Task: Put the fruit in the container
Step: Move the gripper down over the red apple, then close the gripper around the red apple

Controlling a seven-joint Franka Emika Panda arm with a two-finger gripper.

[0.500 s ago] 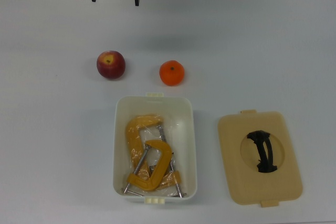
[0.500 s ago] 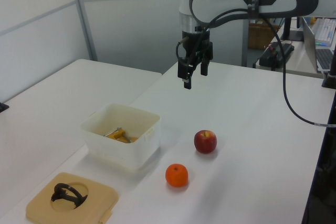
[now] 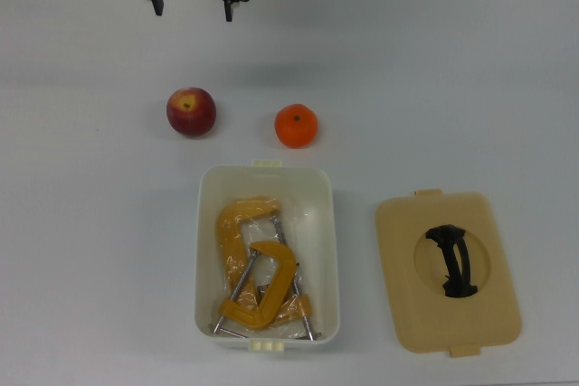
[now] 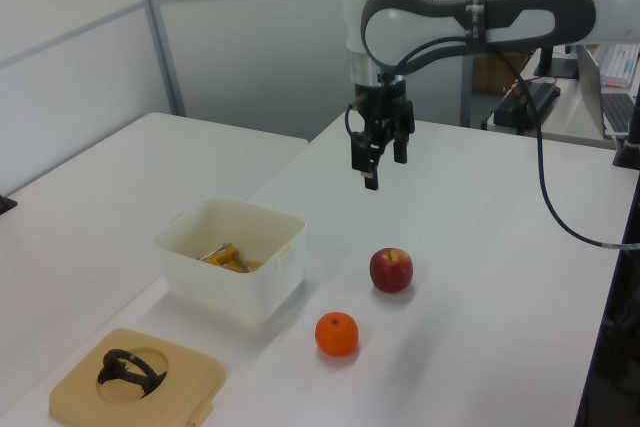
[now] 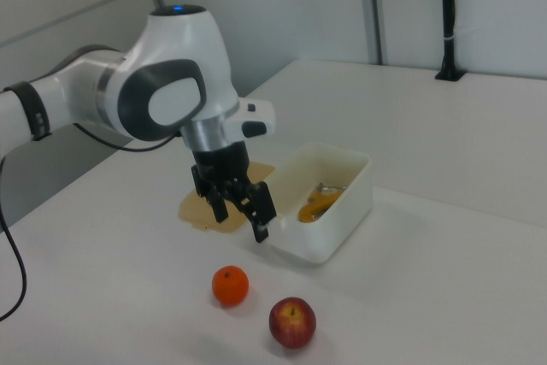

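Observation:
A dark red apple (image 3: 191, 112) (image 4: 391, 270) (image 5: 292, 322) and an orange citrus (image 3: 296, 126) (image 4: 337, 334) (image 5: 231, 285) lie on the white table, apart from each other. Both sit just outside one short end of the white container (image 3: 204, 250) (image 4: 235, 292) (image 5: 338, 228). My gripper (image 3: 193, 10) (image 4: 383, 167) (image 5: 240, 220) hangs open and empty above the table. In the top view it is beyond the apple, toward the frame's upper edge, touching nothing.
Yellow-orange C-clamps (image 3: 253, 268) (image 4: 229, 259) (image 5: 316, 203) lie inside the container. A tan lid (image 3: 403, 305) (image 4: 190, 379) with a black handle (image 3: 452, 261) rests flat at the top view's right of the container. In the right view, the lid (image 5: 198, 208) lies partly behind my gripper.
The gripper has dropped lower and shifted a little toward the apple. The fruit, container and lid have not moved.

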